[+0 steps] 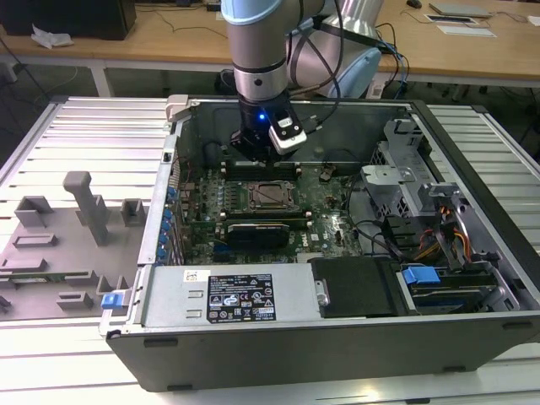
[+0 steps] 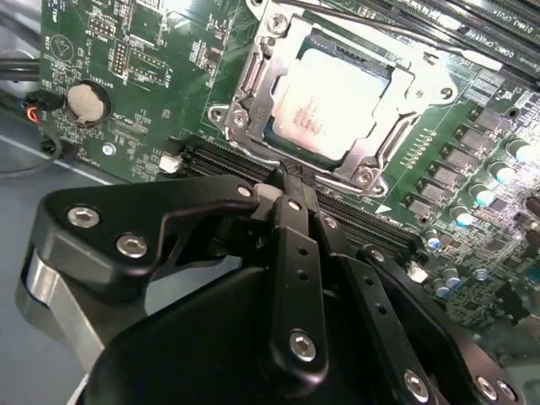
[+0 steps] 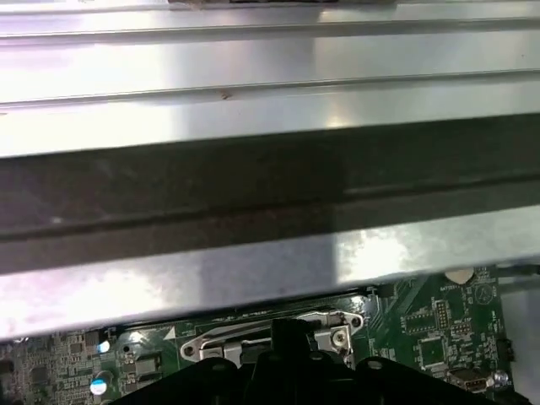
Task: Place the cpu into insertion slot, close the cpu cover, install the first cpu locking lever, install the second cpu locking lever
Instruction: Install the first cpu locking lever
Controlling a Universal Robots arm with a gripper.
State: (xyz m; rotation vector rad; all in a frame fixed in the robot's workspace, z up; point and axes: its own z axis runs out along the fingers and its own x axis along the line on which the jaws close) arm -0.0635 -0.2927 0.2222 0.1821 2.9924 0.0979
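One cpu (image 2: 331,103) lay seated in the insertion slot (image 2: 293,145) under the lowered cpu cover (image 2: 253,80), while the gripper (image 2: 287,177), fingers pressed together with nothing seen between them, stood just beside the cover's edge over the green motherboard (image 2: 169,93).

My gripper (image 2: 285,179) hangs just beside the insertion slot (image 2: 280,135), the cpu (image 2: 331,108) lying in it under the cpu cover (image 2: 253,83).

A ribbed silver table (image 1: 101,126) bears an open computer case (image 1: 337,354) at its middle. A grey fixture plate (image 1: 52,255) lies near its edge on the exterior view's left.
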